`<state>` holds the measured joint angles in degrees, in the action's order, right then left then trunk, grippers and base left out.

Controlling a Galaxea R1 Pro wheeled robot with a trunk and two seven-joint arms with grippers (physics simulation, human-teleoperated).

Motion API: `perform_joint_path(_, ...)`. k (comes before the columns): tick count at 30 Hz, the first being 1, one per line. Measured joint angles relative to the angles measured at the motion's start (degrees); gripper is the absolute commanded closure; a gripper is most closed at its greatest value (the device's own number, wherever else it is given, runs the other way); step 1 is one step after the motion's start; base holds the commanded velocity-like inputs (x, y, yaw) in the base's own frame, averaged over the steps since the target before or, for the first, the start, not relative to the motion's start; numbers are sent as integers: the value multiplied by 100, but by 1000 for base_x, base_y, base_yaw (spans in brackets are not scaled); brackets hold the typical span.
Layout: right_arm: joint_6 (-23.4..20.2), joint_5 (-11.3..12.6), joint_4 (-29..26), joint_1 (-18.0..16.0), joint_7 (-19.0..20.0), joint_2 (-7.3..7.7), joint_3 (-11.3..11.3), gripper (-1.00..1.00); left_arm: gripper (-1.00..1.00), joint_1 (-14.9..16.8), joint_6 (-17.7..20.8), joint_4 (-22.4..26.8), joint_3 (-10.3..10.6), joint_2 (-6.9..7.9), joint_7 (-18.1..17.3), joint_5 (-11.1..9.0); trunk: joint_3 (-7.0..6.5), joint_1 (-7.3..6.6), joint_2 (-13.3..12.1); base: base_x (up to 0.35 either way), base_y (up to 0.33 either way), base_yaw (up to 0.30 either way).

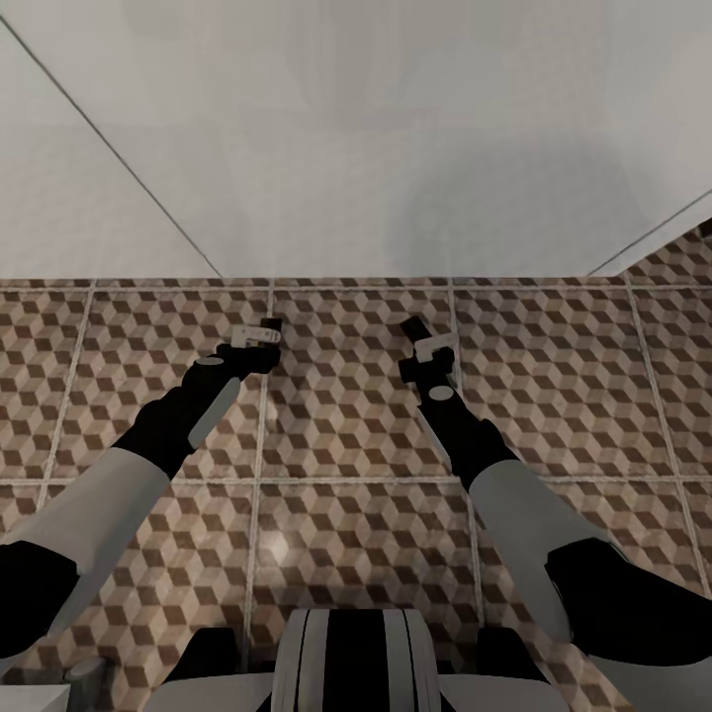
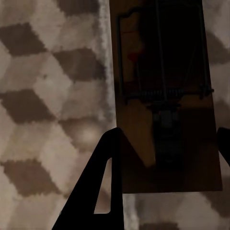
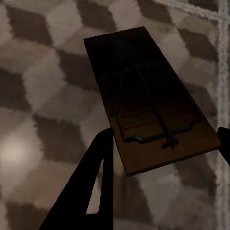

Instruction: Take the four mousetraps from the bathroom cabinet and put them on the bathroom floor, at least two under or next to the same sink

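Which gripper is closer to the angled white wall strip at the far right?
Right. The right gripper is over the floor tile nearer that wall strip; the left gripper is about one tile farther away.

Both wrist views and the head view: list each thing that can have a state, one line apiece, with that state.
Left gripper: shut on a mousetrap, above the tiled floor.
Right gripper: shut on a mousetrap, above the same floor.
Left mousetrap: held between the fingers, flat, wire side facing the camera.
Right mousetrap: held between the fingers, tilted, wire side facing the camera.
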<state>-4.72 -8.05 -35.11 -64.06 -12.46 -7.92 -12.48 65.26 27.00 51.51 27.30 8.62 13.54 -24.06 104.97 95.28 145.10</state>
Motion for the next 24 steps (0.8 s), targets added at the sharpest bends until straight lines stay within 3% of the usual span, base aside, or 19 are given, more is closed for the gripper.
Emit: perform_joint_path(24, 0, -8, -9, 0, 0, 3, 3, 100, 100, 0, 2, 31, 1, -1, 9, 0, 0, 0, 0, 10, 0, 0)
